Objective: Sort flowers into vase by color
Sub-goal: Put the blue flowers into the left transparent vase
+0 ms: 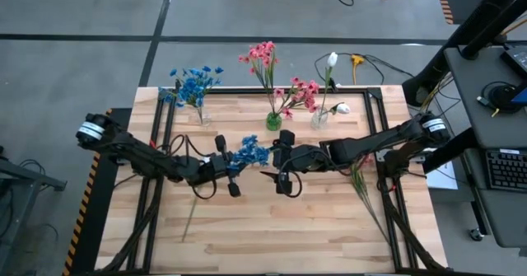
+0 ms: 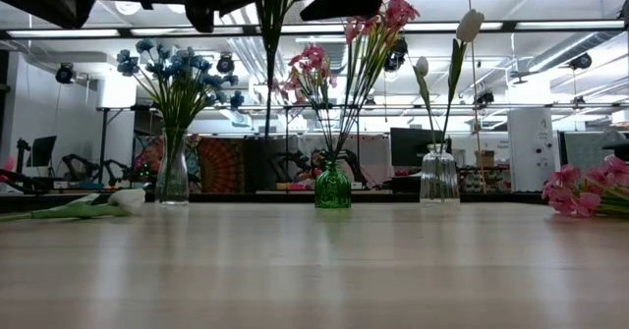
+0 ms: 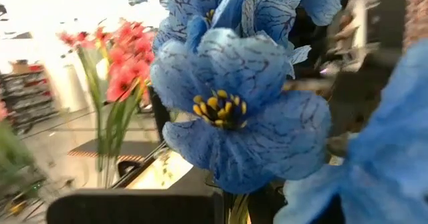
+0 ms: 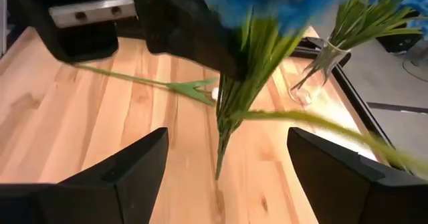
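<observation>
Blue flower cluster [image 1: 249, 153] held aloft mid-tabletop [image 1: 329, 218], clamped in left end effector [image 1: 228, 175] | right end effector [image 1: 284, 176] just beside, fingers spread, empty | blue-filled vase [image 1: 202, 115] at rear left

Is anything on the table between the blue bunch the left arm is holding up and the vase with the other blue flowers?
Nothing visible. The blue bunch hangs at the left gripper over bare wood; the blue-flower vase stands at the back left with open table between. The right gripper waits open beside the bunch, off that path.
</observation>
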Controlling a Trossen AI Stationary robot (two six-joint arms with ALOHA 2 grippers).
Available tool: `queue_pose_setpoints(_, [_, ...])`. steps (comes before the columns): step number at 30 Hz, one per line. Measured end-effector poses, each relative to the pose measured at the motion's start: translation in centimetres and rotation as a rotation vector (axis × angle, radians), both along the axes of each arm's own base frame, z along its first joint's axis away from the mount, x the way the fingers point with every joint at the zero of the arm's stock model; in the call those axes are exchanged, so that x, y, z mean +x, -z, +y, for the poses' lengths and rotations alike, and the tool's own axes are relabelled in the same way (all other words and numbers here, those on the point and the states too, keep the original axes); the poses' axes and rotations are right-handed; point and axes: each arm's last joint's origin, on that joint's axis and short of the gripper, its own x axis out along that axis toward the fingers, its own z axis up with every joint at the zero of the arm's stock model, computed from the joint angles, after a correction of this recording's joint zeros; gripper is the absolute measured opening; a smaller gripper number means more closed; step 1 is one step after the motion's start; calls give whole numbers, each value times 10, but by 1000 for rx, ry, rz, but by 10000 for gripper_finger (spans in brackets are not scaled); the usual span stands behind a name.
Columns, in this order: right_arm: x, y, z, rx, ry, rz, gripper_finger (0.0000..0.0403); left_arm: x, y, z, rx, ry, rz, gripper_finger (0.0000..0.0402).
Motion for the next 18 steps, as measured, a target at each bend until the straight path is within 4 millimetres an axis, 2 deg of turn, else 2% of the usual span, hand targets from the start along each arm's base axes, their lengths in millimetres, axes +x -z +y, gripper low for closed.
queue_pose_setpoints(12, [-20,-18,-4,2,11,13,299,-10,-8,0,-13,-63,29,9])
queue_pose_setpoints(18, [-34,-20,-9,-19,96,89,297,-27,-20,-2,-1,-148,64,9])
